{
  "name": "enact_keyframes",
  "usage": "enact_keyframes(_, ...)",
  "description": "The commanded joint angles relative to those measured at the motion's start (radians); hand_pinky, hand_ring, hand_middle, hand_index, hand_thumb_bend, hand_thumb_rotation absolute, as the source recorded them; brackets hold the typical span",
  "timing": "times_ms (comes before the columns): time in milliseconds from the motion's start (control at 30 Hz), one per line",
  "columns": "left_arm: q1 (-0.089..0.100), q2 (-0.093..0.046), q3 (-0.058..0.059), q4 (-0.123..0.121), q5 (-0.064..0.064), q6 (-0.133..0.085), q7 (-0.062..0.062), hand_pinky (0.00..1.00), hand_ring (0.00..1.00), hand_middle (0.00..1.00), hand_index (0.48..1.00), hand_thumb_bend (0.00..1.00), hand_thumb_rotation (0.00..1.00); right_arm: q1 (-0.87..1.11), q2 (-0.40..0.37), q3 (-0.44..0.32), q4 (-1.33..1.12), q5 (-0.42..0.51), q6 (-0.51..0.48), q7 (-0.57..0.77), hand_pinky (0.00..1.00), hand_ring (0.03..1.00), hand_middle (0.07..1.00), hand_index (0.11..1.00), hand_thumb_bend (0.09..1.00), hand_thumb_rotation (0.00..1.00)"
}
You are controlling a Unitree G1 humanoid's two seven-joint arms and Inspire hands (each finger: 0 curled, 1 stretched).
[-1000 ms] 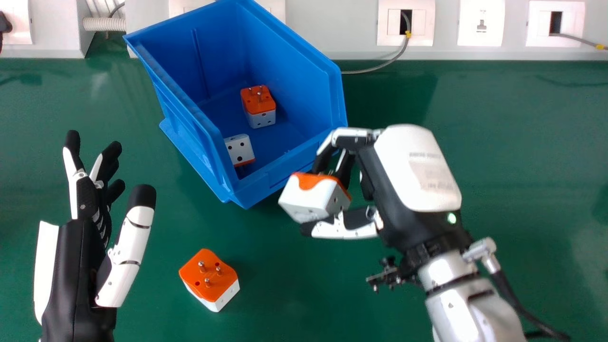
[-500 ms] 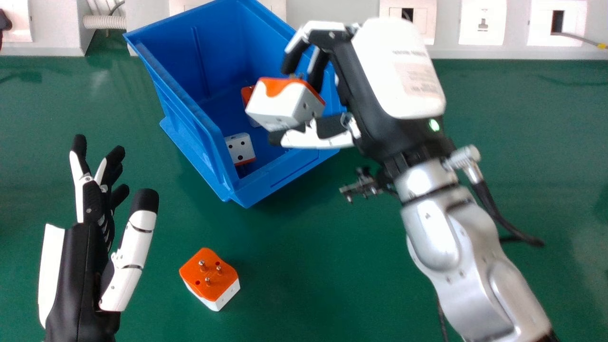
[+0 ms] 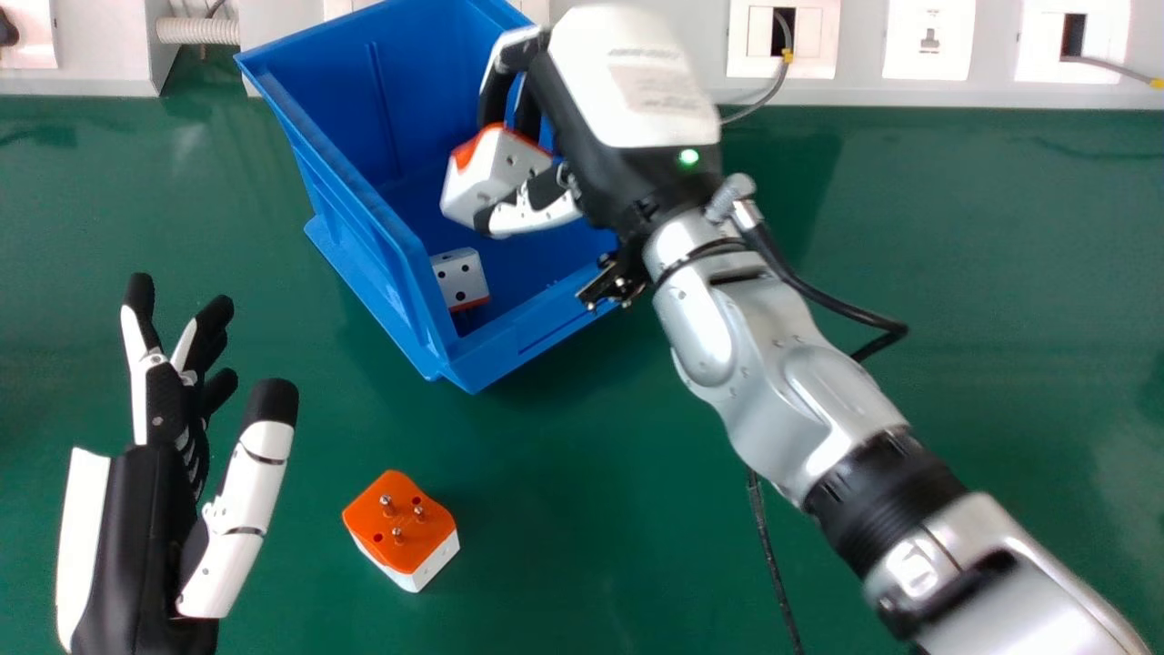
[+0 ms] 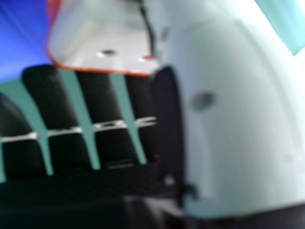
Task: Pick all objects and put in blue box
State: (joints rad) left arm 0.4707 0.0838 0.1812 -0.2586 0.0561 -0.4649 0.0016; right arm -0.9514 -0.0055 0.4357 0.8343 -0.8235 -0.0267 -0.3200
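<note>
1 gripped adapter (image 3: 488, 177), probably light, stiff and slick, is pinched by its hard sides in the right hand (image 3: 627, 82), over the blue box (image 3: 509, 344) at the surface's far edge. The loose adapter (image 3: 427, 555) (prongs up) sits toward the near edge, best taken by its flat white sides, beside the wide left hand (image 3: 136, 537).

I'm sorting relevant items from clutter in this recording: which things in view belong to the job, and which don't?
Belong to the job:
blue box
held adapter, in the right hand
boxed adapter
loose adapter, pins up outside the box
left hand, empty

Just around:
wall outlets
grey cable
ribbed hose
</note>
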Motion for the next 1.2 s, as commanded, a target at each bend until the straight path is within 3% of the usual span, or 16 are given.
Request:
enact_keyframes(0, 0.012, -0.003, 0.004, -0.032, -0.006, -0.006, 0.002, 0.94, 0.96, 0.95, 0.944, 0.52, 0.80, -0.095, 0.020, 0.016, 0.068, 0.007, -0.021, -0.048, 0.26, 0.371, 0.483, 0.488, 0.491, 0.14)
enact_keyframes(133, 0.020, -0.013, 0.005, -0.041, 0.008, -0.006, 0.015, 0.92, 0.95, 0.94, 0.933, 0.52, 0.79, -0.174, 0.049, 0.048, 0.218, 0.002, 0.008, -0.044, 0.24, 0.350, 0.468, 0.490, 0.494, 0.13)
enact_keyframes(200, 0.027, -0.024, 0.002, -0.050, 0.019, -0.002, 0.025, 0.91, 0.94, 0.93, 0.927, 0.51, 0.78, -0.201, 0.066, 0.052, 0.275, 0.013, 0.013, -0.055, 0.24, 0.360, 0.452, 0.513, 0.509, 0.03)
enact_keyframes(333, 0.041, -0.041, 0.001, -0.063, 0.032, 0.004, 0.037, 0.90, 0.94, 0.93, 0.926, 0.50, 0.80, -0.245, 0.081, 0.079, 0.355, 0.004, 0.029, -0.045, 0.22, 0.344, 0.439, 0.525, 0.513, 0.00)
enact_keyframes(400, 0.042, -0.045, 0.002, -0.059, 0.040, -0.004, 0.043, 0.89, 0.94, 0.93, 0.923, 0.50, 0.80, -0.264, 0.083, 0.095, 0.380, -0.001, 0.042, -0.035, 0.22, 0.339, 0.445, 0.535, 0.511, 0.00)
enact_keyframes(533, 0.044, -0.047, -0.001, -0.048, 0.040, -0.021, 0.047, 0.88, 0.93, 0.92, 0.914, 0.49, 0.79, -0.286, 0.087, 0.109, 0.408, 0.006, 0.053, -0.032, 0.23, 0.364, 0.486, 0.556, 0.504, 0.00)
enact_keyframes(667, 0.041, -0.042, -0.010, -0.036, 0.020, -0.032, 0.036, 0.92, 0.95, 0.94, 0.926, 0.47, 0.80, -0.284, 0.089, 0.093, 0.406, 0.036, 0.046, -0.066, 0.23, 0.367, 0.492, 0.557, 0.504, 0.00)
enact_keyframes(733, 0.034, -0.038, -0.011, -0.027, 0.020, -0.036, 0.035, 0.92, 0.95, 0.94, 0.929, 0.47, 0.80, -0.285, 0.090, 0.102, 0.407, 0.038, 0.051, -0.080, 0.21, 0.358, 0.482, 0.561, 0.502, 0.00)
enact_keyframes(833, 0.032, -0.039, -0.013, -0.035, 0.019, -0.019, 0.033, 0.93, 0.95, 0.94, 0.930, 0.49, 0.80, -0.280, 0.092, 0.106, 0.404, 0.042, 0.054, -0.113, 0.18, 0.377, 0.512, 0.506, 0.509, 0.00)
enact_keyframes(933, 0.026, -0.037, -0.011, -0.030, 0.023, -0.024, 0.033, 0.92, 0.95, 0.94, 0.929, 0.52, 0.80, -0.276, 0.093, 0.092, 0.394, 0.063, 0.052, -0.111, 0.17, 0.345, 0.471, 0.550, 0.502, 0.00)
enact_keyframes(1100, 0.015, -0.035, -0.013, -0.025, 0.025, -0.022, 0.028, 0.91, 0.95, 0.94, 0.928, 0.50, 0.79, -0.265, 0.106, 0.032, 0.367, 0.144, 0.067, -0.107, 0.23, 0.375, 0.502, 0.544, 0.506, 0.00)
enact_keyframes(1167, 0.012, -0.039, -0.018, -0.029, 0.031, -0.021, 0.030, 0.92, 0.95, 0.94, 0.932, 0.48, 0.79, -0.249, 0.106, 0.025, 0.337, 0.153, 0.076, -0.129, 0.24, 0.379, 0.502, 0.541, 0.506, 0.00)
